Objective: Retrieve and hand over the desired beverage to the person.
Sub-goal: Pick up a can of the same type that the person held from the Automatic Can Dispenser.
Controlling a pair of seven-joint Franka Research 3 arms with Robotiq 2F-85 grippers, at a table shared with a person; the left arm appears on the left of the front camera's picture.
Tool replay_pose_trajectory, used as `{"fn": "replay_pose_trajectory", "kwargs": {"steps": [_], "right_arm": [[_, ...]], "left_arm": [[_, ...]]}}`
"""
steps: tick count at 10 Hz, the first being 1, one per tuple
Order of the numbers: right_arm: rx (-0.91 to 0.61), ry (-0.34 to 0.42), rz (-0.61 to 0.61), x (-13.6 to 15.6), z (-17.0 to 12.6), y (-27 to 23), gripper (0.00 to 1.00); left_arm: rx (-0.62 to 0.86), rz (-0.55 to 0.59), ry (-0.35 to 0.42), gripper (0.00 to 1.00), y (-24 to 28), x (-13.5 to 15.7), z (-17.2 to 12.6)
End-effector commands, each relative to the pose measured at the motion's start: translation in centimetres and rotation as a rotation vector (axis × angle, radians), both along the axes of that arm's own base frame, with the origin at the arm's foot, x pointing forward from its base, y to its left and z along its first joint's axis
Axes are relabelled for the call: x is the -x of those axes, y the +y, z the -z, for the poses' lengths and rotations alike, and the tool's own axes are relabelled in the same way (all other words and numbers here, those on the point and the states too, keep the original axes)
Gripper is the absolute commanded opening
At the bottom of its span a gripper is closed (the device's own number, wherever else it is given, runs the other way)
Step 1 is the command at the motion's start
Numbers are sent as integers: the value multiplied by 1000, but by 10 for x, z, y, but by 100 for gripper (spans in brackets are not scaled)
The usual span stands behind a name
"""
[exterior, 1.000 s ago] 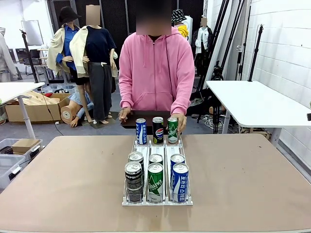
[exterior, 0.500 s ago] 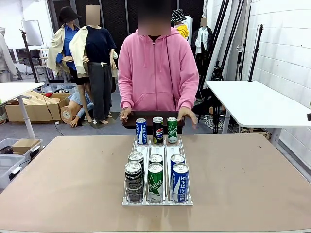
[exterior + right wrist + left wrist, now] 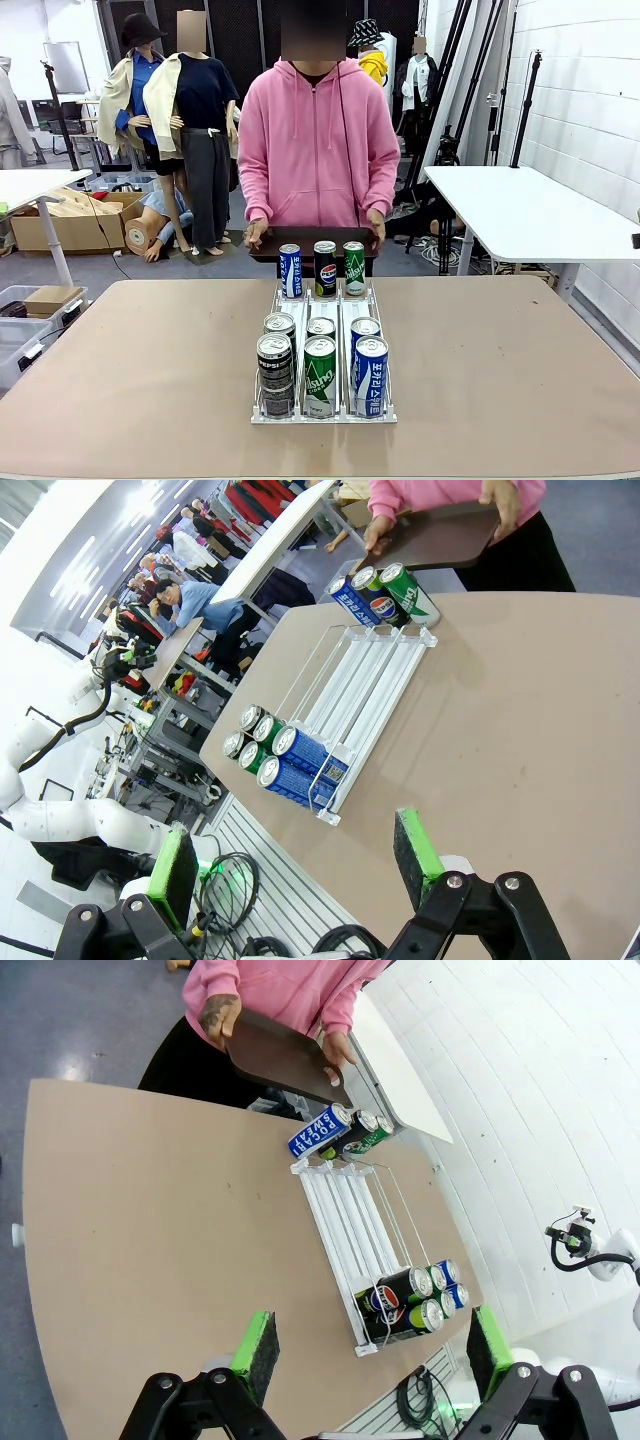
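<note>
No telling the wanted drink yet: black, green and blue on offer. Standing upright in a clear rack (image 3: 322, 300), six near cans (image 3: 319, 375) packed shoulder to shoulder at the end closest to the fingers, three far cans (image 3: 325, 268) in a row at the end farthest from them.

Likely full, so fairly heavy for the size. Thin metal walls, stiff under a modest squeeze but apt to dent under a hard one. Smooth printed sides, probably slick, more so if chilled. Best taken around the mid-body, pads on opposite sides, not by the rim or the pull tab.

Tight going in the near cluster: touching neighbours, rack rails alongside, little room to slip a pad between. Probably easier to come down on an outer lane and lift straight up.

Left fingers (image 3: 257, 1352) spread wide, nothing between, high above the surface (image 3: 150, 1210), rack ahead and below. Right fingers (image 3: 172, 875) likewise wide and empty, near cans ahead of the tips and well below.

Beyond the far cans, past the far edge, the person (image 3: 318, 140), both hands (image 3: 256, 236) on a dark tray (image 3: 315, 243) held level just behind the row: probably the place for the handover.
</note>
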State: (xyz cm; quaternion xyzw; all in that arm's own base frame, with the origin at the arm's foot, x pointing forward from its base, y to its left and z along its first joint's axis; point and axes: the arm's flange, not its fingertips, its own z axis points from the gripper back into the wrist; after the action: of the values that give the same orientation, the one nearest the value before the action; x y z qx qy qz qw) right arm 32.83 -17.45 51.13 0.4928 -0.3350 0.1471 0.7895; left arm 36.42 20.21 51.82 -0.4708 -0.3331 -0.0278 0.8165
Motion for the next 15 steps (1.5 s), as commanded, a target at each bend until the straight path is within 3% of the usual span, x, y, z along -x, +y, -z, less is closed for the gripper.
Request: {"fn": "replay_pose_trajectory", "kwargs": {"steps": [1, 9, 12, 15], "right_arm": [[-23, -14, 1, -2, -1, 0, 100], [-23, -14, 1, -2, -1, 0, 100], [-23, -14, 1, -2, -1, 0, 100], [-23, -14, 1, -2, -1, 0, 100]], "left_arm": [[83, 29, 75, 100, -5, 0, -8], [20, 194, 126, 100, -91, 44, -42], [-46, 270, 180, 100, -142, 28, -40], [-170, 324, 173, 100, -203, 2, -48]]}}
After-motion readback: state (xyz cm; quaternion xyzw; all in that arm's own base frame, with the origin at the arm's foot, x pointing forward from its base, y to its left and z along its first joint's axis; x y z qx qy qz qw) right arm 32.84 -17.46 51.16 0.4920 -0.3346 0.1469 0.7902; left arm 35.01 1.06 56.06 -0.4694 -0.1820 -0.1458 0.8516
